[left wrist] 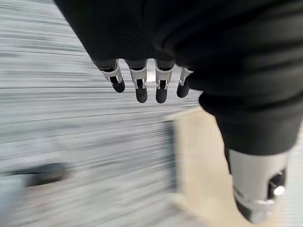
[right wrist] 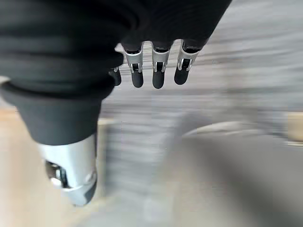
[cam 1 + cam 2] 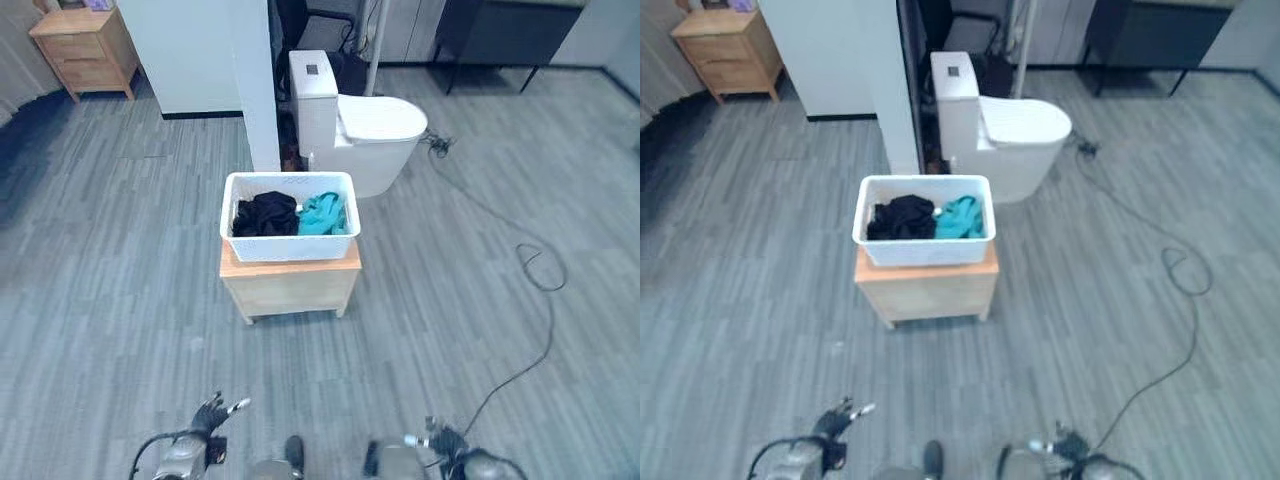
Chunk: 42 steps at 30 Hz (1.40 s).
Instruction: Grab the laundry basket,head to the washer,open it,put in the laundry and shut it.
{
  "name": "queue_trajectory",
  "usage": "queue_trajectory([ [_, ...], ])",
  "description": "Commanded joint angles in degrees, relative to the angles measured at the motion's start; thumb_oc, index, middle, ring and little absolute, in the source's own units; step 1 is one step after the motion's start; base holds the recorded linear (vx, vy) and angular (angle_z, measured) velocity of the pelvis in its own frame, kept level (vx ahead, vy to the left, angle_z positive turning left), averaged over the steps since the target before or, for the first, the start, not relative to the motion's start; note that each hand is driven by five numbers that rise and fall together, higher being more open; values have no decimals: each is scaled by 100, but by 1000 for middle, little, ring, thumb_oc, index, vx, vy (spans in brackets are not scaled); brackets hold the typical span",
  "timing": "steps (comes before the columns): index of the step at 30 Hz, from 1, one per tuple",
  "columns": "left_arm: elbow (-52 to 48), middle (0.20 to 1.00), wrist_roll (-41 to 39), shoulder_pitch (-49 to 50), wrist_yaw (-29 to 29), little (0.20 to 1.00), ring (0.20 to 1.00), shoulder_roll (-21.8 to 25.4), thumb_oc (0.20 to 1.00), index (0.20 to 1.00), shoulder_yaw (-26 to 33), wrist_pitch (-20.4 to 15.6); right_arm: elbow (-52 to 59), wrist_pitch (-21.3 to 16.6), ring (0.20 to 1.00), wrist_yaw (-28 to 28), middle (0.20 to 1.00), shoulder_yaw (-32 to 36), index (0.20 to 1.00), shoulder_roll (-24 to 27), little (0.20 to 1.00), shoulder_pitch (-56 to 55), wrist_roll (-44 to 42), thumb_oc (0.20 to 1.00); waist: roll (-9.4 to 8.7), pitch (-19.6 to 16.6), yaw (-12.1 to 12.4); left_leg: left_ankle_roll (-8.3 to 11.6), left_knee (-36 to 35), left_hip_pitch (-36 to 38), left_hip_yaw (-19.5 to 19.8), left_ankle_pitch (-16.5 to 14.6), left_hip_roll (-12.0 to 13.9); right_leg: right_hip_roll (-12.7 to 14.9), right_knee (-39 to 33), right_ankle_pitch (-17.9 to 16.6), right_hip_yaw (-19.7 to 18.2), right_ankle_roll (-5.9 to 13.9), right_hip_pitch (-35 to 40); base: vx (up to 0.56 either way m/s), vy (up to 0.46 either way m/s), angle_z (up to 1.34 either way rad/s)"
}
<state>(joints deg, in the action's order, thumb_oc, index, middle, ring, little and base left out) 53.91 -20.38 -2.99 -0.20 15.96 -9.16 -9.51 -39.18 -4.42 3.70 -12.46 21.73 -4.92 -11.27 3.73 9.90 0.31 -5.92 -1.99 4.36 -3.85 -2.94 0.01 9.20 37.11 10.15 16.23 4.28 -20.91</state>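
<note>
Both hands hang low and nearest, left hand (image 3: 213, 414) and right hand (image 3: 440, 441), fingers (image 1: 138, 85) relaxed and straight, holding nothing, well apart from the work. Beyond them, a white laundry basket (image 3: 289, 246) sits on a small wooden stand (image 3: 290, 285), covering most of its top but leaving a strip bare in front, with a black garment (image 3: 265, 214) and a teal one (image 3: 323, 214) inside. Judged light, with stiff plastic walls and a soft, loose load; best taken under the rim at both short ends, kept level. A toilet (image 3: 358, 135) stands behind.
</note>
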Motion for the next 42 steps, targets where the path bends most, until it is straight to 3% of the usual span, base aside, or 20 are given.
queue_trajectory([
  [1,-359,1000,-35,330,156,1000,1000,342,1000,1000,92,-233,473,-411,1000,-378,1000,636,1000,193,1000,-157,-256,1000,-605,-58,-65,351,321,-569,-195,3,-47,-90,-2495,-938,-86,229,1123,365,-142,65],
  [2,-574,1000,-12,365,172,1000,1000,334,1000,1000,106,-228,696,-425,1000,-417,1000,795,1000,261,1000,-239,-250,1000,-625,-59,-93,390,297,-473,-137,-68,-65,-97,-2970,-1063,-187,288,1171,243,-97,64],
  [3,-577,1000,-12,367,172,1000,1000,334,1000,1000,105,-225,701,-422,1000,-417,1000,797,1000,260,1000,-243,-249,1000,-625,-69,-97,390,293,-485,-132,-58,-66,-100,-2999,-1085,-180,288,1174,316,-146,72],
  [4,-901,1000,85,371,258,1000,1000,298,1000,1000,122,-218,1001,-399,1000,-455,1000,990,1000,332,1000,-334,-184,1000,-665,-64,-145,442,231,-317,-28,-162,-80,-38,-3488,-1419,-419,438,1055,282,-136,83],
  [5,-1049,1000,145,374,292,1000,1000,290,1000,1000,126,-209,1103,-380,1000,-470,1000,1061,1000,352,1000,-376,-128,1000,-686,-67,-164,457,208,-236,9,-204,-83,-31,-3560,-1499,-523,471,1008,371,-183,85],
  [9,-1416,1000,400,501,338,1000,1000,273,1000,1000,104,-132,1441,-357,1000,-423,1000,1259,1000,399,1000,-656,-19,1000,-825,-159,-197,486,245,16,89,-444,-107,-69,-3600,-1538,-623,426,1248,244,-170,53],
  [10,-1542,1000,538,586,394,1000,1000,241,1000,1000,125,-85,1519,-348,1000,-390,1000,1335,1000,424,1000,-797,26,1000,-845,-245,-215,552,358,115,135,-596,2,-137,-3491,-1455,-536,371,1347,244,-250,27],
  [12,-1798,1000,726,613,487,1000,1000,245,1000,1000,115,-43,1664,-350,1000,-390,1000,1439,1000,443,1000,-866,23,1000,-862,-254,-233,759,1146,-138,180,-693,107,-240,-3424,-1230,-428,208,1549,201,-309,14],
  [13,-1905,1000,872,589,523,1000,1000,269,1000,1000,80,-23,1803,-359,1000,-416,1000,1471,1000,506,1000,-916,46,1000,-907,-176,-205,828,1721,-425,194,-571,148,-250,-3420,-1147,-397,105,1647,20,-312,28],
  [14,-2192,1000,1028,574,594,1000,1000,307,1000,1000,66,-6,1978,-370,1000,-448,1000,1530,1000,580,1000,-934,35,1000,-919,-81,-186,885,2813,-1045,371,-421,286,-415,-3466,-1006,-351,-87,1799,-31,-249,30],
  [15,-2394,1000,1119,567,596,1000,1000,349,1000,1000,53,20,2013,-363,1000,-468,1000,1562,1000,616,1000,-923,34,1000,-922,-29,-165,890,2955,-1243,422,-291,410,-458,-3460,-913,-337,-144,1850,-13,-183,17],
  [17,-2822,1000,1400,580,532,1000,1000,505,1000,1000,12,107,2052,-349,1000,-480,1000,1562,1000,682,1000,-891,32,1000,-953,2,-113,847,2380,-1316,420,-278,645,-419,-3438,-798,-327,-149,1936,50,-25,1],
  [18,-2823,1000,1400,581,532,1000,1000,506,1000,1000,13,108,2051,-349,1000,-480,1000,1561,1000,681,1000,-891,32,1000,-960,0,-115,845,2365,-1311,419,-267,638,-413,-3439,-799,-327,-147,1934,120,30,3],
  [19,-3375,1000,1943,695,461,1000,1000,782,1000,1000,89,205,2109,-323,1000,-465,1000,1569,1000,737,1000,-836,78,1000,-903,13,18,907,1551,-1267,645,-41,836,-485,-3372,-670,-407,-162,1986,74,26,-7],
  [20,-3403,1000,1948,711,455,1000,1000,787,1000,1000,99,224,2114,-319,1000,-465,1000,1567,1000,733,1000,-838,80,1000,-928,-1,6,906,1455,-1247,642,40,813,-462,-3377,-688,-402,-165,1967,138,91,-31],
  [21,-4083,1000,2239,946,428,1000,1000,902,1000,1000,397,203,2221,-306,1000,-420,1000,1609,1000,783,1000,-827,215,1000,-828,1,91,977,965,-1266,898,210,991,-522,-3243,-559,-479,-177,1960,118,101,-50],
  [23,-4692,1000,2403,1336,304,1000,1000,930,1000,1000,688,144,2277,-287,1000,-350,1000,1593,1000,718,1000,-846,336,1000,-703,-97,119,1040,606,-1065,808,311,1073,-518,-3150,-487,-488,-162,1976,152,112,-42],
  [28,-5463,1000,2552,1886,92,1000,1000,1119,1000,1000,1083,76,2492,-252,1000,-98,1000,1486,1000,546,1000,-876,347,1000,-646,-276,203,1037,114,-646,514,293,948,-299,-3351,-616,-551,-7,2156,151,131,-40],
  [34,-5859,1000,2751,2053,97,1000,1000,1271,1000,1000,1337,119,2631,-212,1000,-5,1000,1336,1000,511,1000,-865,401,1000,-626,-217,253,998,-78,-449,341,257,856,-155,-3566,-738,-593,125,2211,50,82,-9],
  [42,-5071,1000,2000,545,261,1000,1000,1332,1000,1000,609,697,2592,120,1000,-579,1000,875,1000,708,1000,579,504,1000,-532,463,194,938,-7,-1348,404,452,741,-8,-3510,-1057,-645,196,1257,-182,53,4],
])
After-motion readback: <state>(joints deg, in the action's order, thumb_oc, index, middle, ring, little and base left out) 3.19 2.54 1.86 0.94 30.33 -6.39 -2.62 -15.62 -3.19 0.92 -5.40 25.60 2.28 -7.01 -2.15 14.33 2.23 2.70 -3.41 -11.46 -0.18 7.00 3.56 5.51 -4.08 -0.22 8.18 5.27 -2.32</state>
